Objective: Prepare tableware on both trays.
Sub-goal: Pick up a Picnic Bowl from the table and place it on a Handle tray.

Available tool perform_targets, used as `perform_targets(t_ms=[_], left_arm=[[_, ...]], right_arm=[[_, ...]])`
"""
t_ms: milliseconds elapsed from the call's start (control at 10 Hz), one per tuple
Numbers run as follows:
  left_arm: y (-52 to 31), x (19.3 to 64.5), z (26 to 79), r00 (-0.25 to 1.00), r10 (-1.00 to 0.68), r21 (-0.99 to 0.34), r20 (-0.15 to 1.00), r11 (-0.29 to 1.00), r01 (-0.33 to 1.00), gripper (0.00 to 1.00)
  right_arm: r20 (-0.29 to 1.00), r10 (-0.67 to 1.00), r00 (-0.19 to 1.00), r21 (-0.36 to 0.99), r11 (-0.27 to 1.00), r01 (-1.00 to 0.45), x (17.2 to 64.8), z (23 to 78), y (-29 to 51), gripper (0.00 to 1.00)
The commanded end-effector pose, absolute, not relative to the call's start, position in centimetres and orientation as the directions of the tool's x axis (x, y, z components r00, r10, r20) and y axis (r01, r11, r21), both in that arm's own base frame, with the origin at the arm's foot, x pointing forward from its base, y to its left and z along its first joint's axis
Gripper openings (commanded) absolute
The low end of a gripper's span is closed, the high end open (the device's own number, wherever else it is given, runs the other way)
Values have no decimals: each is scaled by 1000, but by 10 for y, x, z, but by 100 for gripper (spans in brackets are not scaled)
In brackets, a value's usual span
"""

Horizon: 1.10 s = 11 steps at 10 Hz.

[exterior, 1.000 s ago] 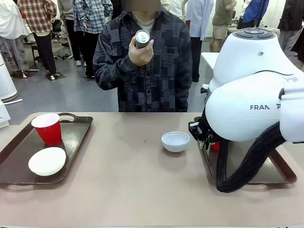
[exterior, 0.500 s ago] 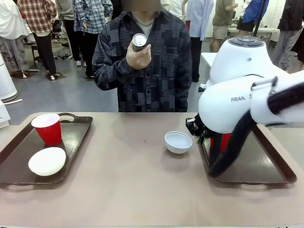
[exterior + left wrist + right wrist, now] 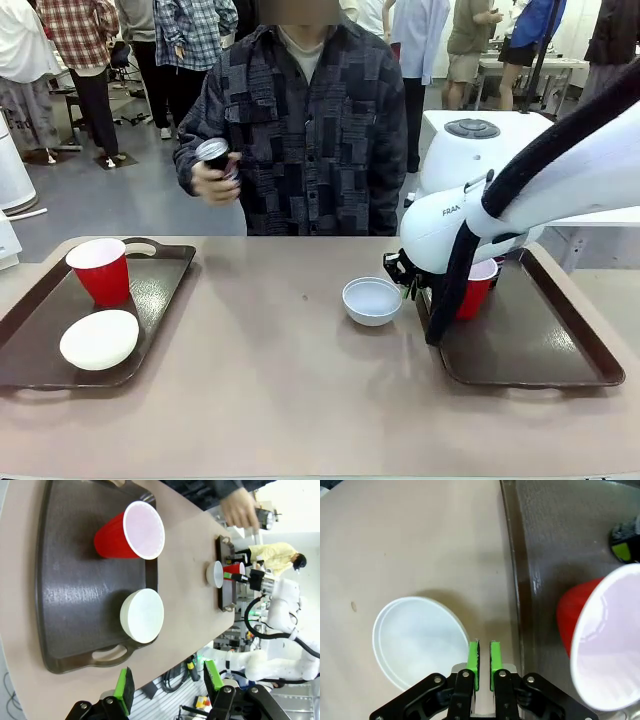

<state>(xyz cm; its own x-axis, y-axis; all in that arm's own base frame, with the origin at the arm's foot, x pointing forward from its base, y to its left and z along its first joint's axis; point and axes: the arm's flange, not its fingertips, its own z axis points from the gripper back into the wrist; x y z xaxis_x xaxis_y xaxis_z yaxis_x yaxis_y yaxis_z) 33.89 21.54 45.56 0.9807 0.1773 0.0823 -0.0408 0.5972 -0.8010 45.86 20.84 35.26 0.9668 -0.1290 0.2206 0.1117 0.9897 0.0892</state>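
Observation:
On the left tray (image 3: 25, 375) stand a red cup (image 3: 100, 270) and a white bowl (image 3: 99, 339). Off to the side of that tray (image 3: 65, 580), its cup (image 3: 131, 530) and its bowl (image 3: 142, 615), my left gripper (image 3: 168, 682) hangs open and empty. A pale bowl (image 3: 372, 300) sits on the table beside the right tray (image 3: 540, 340), which holds another red cup (image 3: 477, 288). My right gripper (image 3: 485, 652) has its pads nearly together at the rim of this bowl (image 3: 417, 642), next to the cup (image 3: 605, 645). The person holds a black can (image 3: 213, 155).
The person stands at the far side, the can hand over the table's far left edge. My right arm's elbow and cable (image 3: 450, 290) cross above the right tray's left end. Bare tabletop (image 3: 260, 380) lies between the trays.
The person's hand has lowered the can from chest height down and to the left. My right arm has swung its elbow back and up; the pale bowl shifted slightly with the gripper.

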Motion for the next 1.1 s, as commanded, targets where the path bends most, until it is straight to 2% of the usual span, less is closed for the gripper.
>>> perform_targets(t_ms=[0,100,200,300,400,500,600,1000], left_arm=[[215,338,457,980,180,-802,85,595,-40,74],[215,338,457,980,180,-802,85,595,-40,74],[215,338,457,980,180,-802,85,595,-40,74],[215,338,457,980,180,-802,85,595,-40,74],[215,338,457,980,180,-802,85,595,-40,74],[215,338,457,980,180,-802,85,595,-40,74],[215,338,457,980,180,-802,85,595,-40,74],[215,338,457,980,180,-802,85,595,-40,74]], right_arm=[[216,-135,967,98,988,116,472,347,220,15],[209,-133,969,109,988,112,473,347,223,15],[210,-128,969,112,988,106,472,350,226,35],[217,-127,968,111,988,105,471,353,226,35],[223,-135,965,106,988,114,468,356,227,55],[250,-153,956,86,987,135,463,363,229,39],[296,-164,941,68,986,150,457,370,230,75],[252,-98,963,124,990,68,450,371,237,75]])
